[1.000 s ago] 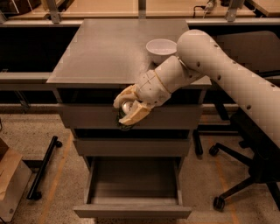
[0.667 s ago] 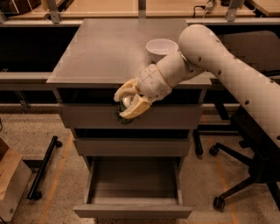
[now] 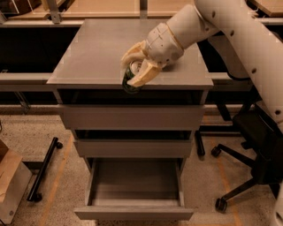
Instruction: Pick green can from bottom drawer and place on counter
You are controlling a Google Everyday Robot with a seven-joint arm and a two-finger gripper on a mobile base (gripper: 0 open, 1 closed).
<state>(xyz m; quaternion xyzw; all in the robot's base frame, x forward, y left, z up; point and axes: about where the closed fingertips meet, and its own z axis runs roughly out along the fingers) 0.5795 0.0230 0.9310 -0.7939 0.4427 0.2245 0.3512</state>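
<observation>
My gripper is shut on the green can, a dark green can with a silver top. It holds the can at the front edge of the grey counter, just above the surface. The can's lower part overlaps the counter's front lip. The bottom drawer is pulled open below, and its inside looks empty. My white arm reaches in from the upper right.
Two shallower grey drawers sit shut above the open one. A black office chair stands at the right. A black bar on casters and a cardboard box lie on the floor at the left. A wooden tabletop runs behind.
My gripper has risen with the can from in front of the top drawer to the counter's front edge. The arm now hides the white bowl seen earlier on the counter.
</observation>
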